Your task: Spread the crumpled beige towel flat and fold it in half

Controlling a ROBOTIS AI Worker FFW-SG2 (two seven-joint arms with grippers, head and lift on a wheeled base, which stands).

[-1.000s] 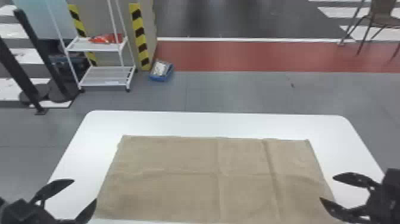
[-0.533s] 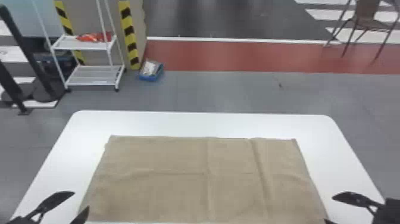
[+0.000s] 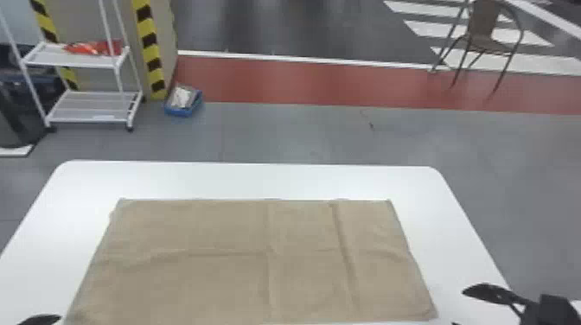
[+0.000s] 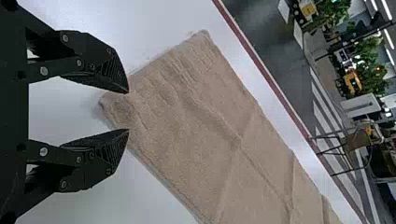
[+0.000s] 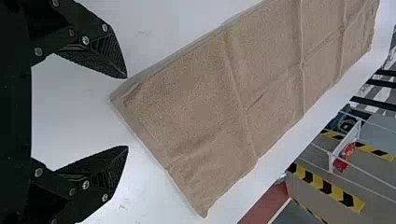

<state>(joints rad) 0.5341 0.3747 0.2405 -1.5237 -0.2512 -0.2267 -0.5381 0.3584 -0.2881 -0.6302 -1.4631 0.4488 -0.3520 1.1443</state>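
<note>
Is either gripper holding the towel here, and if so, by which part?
Nothing is held: the left gripper and right gripper are both open, and the towel lies flat on the table.

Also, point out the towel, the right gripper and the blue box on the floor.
Towel (image 3: 216, 276): head view, its upper face.
Right gripper (image 5: 127, 112): right wrist view, between fingertips.
Blue box (image 3: 183, 113): head view, near side.

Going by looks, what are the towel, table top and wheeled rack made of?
Towel: probably cotton terry, matte; nubby surface, soft creases.
Table top: smooth, white, slight sheen with a soft glare patch; laminate or plastic, can't tell which.
Rack: likely white-coated metal, given the thin straight posts and slatted lower shelf.
</note>
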